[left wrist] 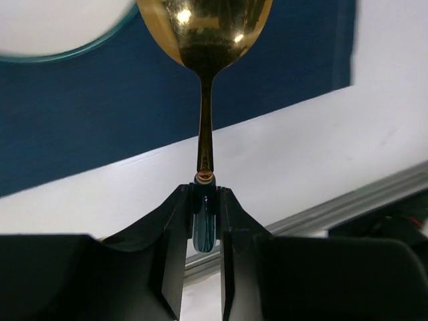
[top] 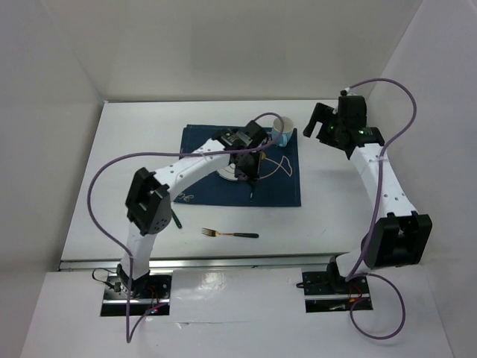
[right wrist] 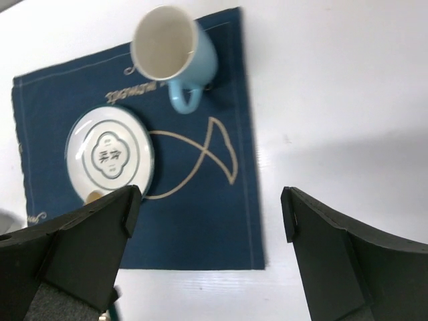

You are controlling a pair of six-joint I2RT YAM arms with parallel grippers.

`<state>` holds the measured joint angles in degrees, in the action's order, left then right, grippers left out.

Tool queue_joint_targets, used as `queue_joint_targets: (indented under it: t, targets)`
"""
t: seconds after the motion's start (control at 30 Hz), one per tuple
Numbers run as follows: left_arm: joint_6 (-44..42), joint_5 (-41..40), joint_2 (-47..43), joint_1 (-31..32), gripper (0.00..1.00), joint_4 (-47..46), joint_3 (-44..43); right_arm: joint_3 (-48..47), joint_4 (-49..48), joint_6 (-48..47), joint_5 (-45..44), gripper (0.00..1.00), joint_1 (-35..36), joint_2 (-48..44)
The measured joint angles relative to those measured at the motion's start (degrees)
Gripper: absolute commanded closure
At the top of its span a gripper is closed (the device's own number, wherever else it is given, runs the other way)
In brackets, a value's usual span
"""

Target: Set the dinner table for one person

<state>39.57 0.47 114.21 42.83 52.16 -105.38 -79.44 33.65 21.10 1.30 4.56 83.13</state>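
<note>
Top external view: the dinner table (top: 328, 209) is recorded as a large, flat, plain white rectangle that fills the space between the white walls, with both arm bases at its near edge. A navy placemat (top: 279, 186) lies at its middle. Only this view lists a fork (top: 229, 234), which lies on bare tabletop near of the placemat, apart from it.

Left wrist view: the left gripper (left wrist: 205, 194) is closed tight on the dark handle end of a gold spoon (left wrist: 204, 114). The shiny bowl, too small to make out from above, is seen against the placemat just beside the rim of a plate (right wrist: 110, 157). Whether the spoon touches the cloth cannot be told. A metal rail (left wrist: 374, 190) along the table edge is also shown.

Right wrist view: the right gripper (right wrist: 208, 221) is spread wide with nothing between its fingers, above the right part of the table. Detail hidden elsewhere is given: the plate's ringed rim and central emblem, a pale blue cup (right wrist: 175, 57) on the placemat's far right corner, and pale script on the cloth.
</note>
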Motion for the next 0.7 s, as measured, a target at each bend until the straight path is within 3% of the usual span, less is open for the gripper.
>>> queue_joint_targets:
  t: [0.3, 0.5, 0.7]
  targets:
    - [4.4, 6.5, 18.1, 1.2, 1.0, -2.9, -16.7, 2.8, 2.0, 0.0, 0.1, 0.01, -5.3, -7.1]
    - [7.0, 7.6, 24.7, 1.3, 1.0, -4.0, -24.0, 5.8, 4.0, 0.0, 1.7, 0.01, -5.7, -9.4]
    - [8.0, 7.7, 26.7, 1.4, 0.99, -4.8, -25.2, 6.0, 6.5, -0.4, 2.5, 0.01, -5.7, -10.7]
